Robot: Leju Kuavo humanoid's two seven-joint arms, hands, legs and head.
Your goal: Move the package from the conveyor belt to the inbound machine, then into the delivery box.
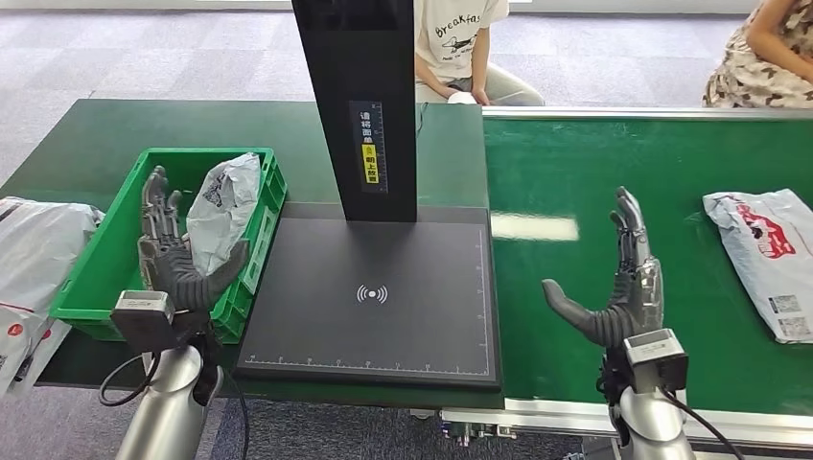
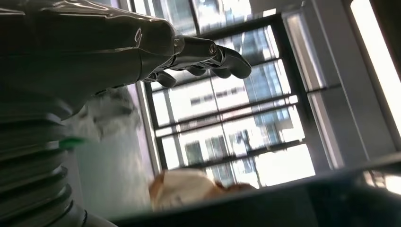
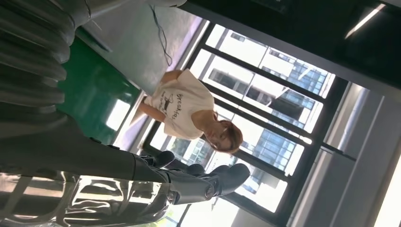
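- Next package [image 1: 762, 257] on conveyor belt [image 1: 594, 172], right of inbound machine [image 1: 374, 287]; not yet picked.
- One pkg [image 1: 222, 206] already in delivery box [image 1: 115, 254], left of machine.
- Right hand [image 1: 621, 287] and left hand [image 1: 173, 249] both wide, holding nothing.

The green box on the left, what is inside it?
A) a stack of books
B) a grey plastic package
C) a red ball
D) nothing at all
B: in the head view a crinkled grey package leans inside the green box, next to the robot's raised left hand.
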